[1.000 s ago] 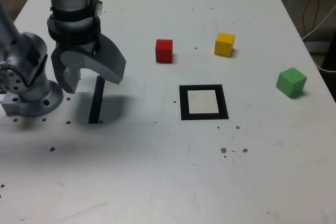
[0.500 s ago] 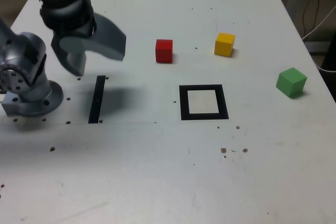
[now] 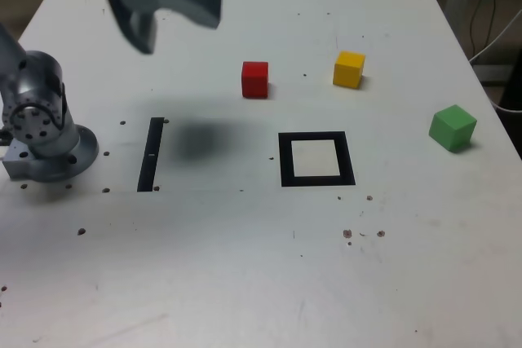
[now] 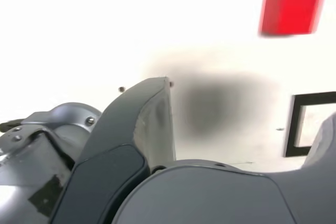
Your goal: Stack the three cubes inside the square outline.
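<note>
White worktop (image 3: 245, 283), lightly speckled with dark marks, carrying every item listed.

Gripper (image 3: 167, 18): dark grey, raised in the air over the far part of the worktop toward the exterior view's left, jaws spread wide and holding nothing. Its blurred shadow falls on the bare surface between the tape strip and the square outline. The wrist view shows one finger (image 4: 149, 124) close up, with nothing against it.

Red cube (image 3: 254, 79): flat on the worktop, toward the far edge, near the middle of its width; also seen in the wrist view (image 4: 291, 13).

Yellow cube (image 3: 349, 69): flat on the worktop, to the exterior view's right of the red cube, well apart from it.

Green cube (image 3: 452, 127): close to the worktop's edge on the exterior view's right, turned at an angle to that edge.

Square outline (image 3: 316, 178): black frame with white centre, mid-worktop, nearer than the red and yellow cubes; nothing inside it.

Tape strip (image 3: 151, 154): straight, black, between outline and arm base.

Arm base (image 3: 41, 132): grey metal, at the edge on the exterior view's left.
</note>
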Robot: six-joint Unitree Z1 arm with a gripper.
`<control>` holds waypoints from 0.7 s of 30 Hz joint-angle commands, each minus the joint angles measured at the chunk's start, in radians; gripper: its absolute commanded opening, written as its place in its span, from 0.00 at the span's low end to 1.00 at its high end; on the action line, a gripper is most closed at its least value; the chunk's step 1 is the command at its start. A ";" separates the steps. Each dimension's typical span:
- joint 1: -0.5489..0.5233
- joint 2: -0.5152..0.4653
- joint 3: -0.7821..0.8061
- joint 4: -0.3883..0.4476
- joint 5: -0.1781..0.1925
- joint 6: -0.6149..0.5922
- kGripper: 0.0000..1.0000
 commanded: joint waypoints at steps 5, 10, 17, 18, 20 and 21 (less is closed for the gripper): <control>0.034 0.183 -0.124 0.037 -0.008 0.040 0.99; 0.048 0.294 -0.191 0.060 -0.008 0.052 0.97; 0.100 0.392 -0.233 0.036 -0.007 0.070 0.96; 0.104 0.400 -0.235 0.028 -0.006 0.071 0.96; 0.107 0.417 -0.233 0.015 -0.005 0.073 0.96; 0.107 0.428 -0.230 0.008 -0.004 0.073 0.96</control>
